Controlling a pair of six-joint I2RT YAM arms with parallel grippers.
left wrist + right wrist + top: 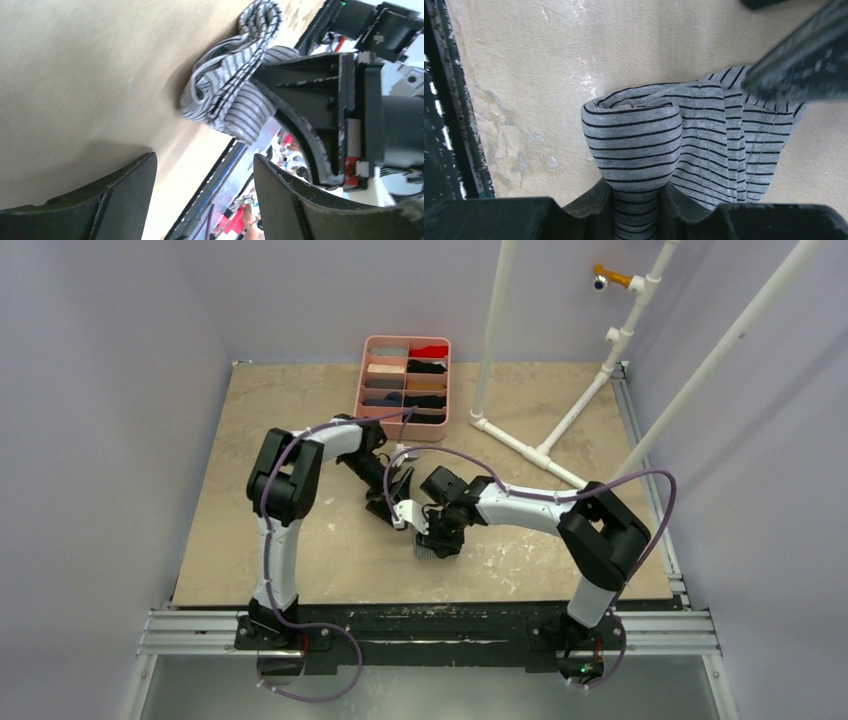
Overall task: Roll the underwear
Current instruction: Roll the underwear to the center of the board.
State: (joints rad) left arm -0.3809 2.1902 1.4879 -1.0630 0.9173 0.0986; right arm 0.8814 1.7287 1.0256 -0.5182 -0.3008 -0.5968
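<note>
Beige, stone-patterned worktop [250, 540] fills a booth of pale lilac walls [100, 390], with a white pipe frame [520, 445] rising toward its far right corner. Two arms [285, 490] reach over it from the near edge. One pink tray [368, 370] sits at the far edge, its compartments apparently packed with rolled cloth, though they are too small to count. One grey striped underwear [639, 145] lies bunched near the middle of the near edge, a fold pinched tight between the fingers of the right gripper [636, 210]. The left gripper [204, 167] hangs just beside it, jaws wide apart and holding nothing.
</note>
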